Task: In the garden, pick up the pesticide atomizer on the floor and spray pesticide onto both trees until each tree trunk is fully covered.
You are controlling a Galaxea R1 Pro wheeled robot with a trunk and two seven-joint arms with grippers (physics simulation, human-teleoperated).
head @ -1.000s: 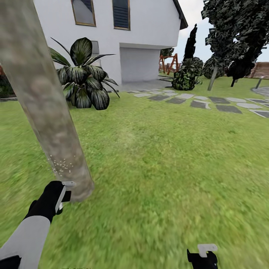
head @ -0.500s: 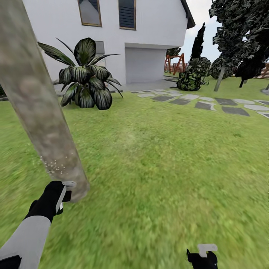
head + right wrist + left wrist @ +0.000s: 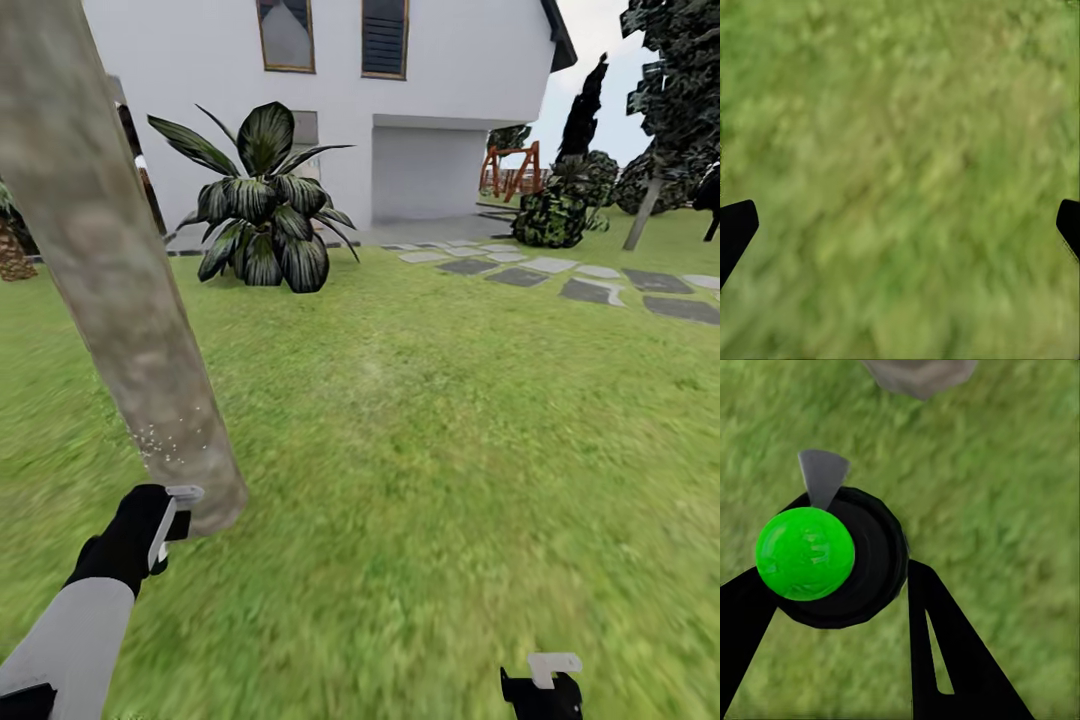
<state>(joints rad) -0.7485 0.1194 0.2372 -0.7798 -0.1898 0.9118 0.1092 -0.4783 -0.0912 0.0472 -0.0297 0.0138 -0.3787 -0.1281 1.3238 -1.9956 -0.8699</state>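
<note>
A thick tree trunk [image 3: 110,290] is leaning over the lawn [image 3: 450,450], wearing white pesticide specks [image 3: 165,442] low down. Beside its base, the left gripper [image 3: 840,585] is clenching the pesticide atomizer [image 3: 832,556], while the right gripper [image 3: 900,225] is hanging spread wide above grass.

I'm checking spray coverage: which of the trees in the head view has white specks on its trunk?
The thick tan-grey trunk beside the left gripper. A patch of white specks dots its lower part; the thin-trunked tree far off at the right shows none.
</note>
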